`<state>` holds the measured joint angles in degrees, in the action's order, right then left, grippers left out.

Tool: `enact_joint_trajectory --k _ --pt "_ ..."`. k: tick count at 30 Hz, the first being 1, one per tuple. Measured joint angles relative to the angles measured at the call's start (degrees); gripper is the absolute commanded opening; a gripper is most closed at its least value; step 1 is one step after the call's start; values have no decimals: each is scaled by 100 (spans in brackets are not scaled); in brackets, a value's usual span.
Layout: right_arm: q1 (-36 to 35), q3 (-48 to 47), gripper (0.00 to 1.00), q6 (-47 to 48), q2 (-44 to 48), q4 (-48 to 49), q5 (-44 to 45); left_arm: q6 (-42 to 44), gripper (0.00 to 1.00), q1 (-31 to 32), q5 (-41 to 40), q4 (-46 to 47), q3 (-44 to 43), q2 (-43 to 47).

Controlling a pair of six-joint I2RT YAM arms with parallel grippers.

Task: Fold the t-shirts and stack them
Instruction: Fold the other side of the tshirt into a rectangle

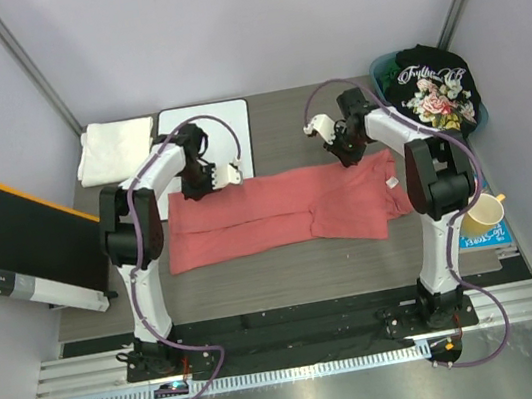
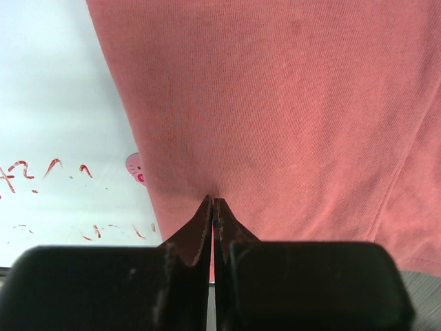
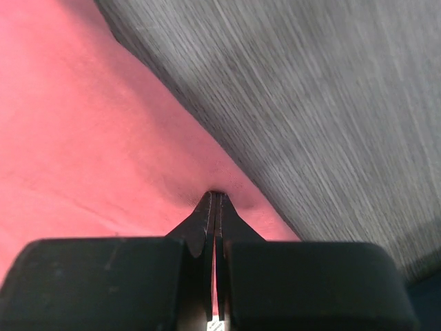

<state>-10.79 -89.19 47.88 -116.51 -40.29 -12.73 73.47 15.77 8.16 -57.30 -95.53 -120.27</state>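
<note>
The red shirt (image 1: 288, 211) is lying spread flat across the middle of the table (image 1: 286, 262), its long side running left to right, with one sleeve sticking out near my right arm. I am pinching its far edge in two places. My left pincer (image 2: 213, 201) is clamped tight on the cloth at the far left corner, its fingers pressed together with a fold of red fabric bunching at the tips. That corner is lying just over the edge of the whiteboard (image 2: 62, 103), which is showing red marks and a small pink face. My right pincer (image 3: 215, 195) is likewise squeezed shut on the far edge of the shirt further right, where the red cloth is meeting bare grey wood.

The white shirt (image 1: 116, 147) is sitting folded at the far left corner of the table, just beside the whiteboard. The black shirt (image 1: 436, 91), flowers and white lettering facing up, is lying heaped in a teal basket (image 1: 382, 68) at the far right corner. A yellow cup (image 1: 484, 214) is resting at the right edge, and a black folder (image 1: 26, 248) is leaning off the left side.
</note>
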Motion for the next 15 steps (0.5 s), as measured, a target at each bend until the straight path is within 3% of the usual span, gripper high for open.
enact_joint_trajectory --k 15 --pt "122 -334 1 -28 -564 496 546 -131 0 20 -332 245 -7 -258"
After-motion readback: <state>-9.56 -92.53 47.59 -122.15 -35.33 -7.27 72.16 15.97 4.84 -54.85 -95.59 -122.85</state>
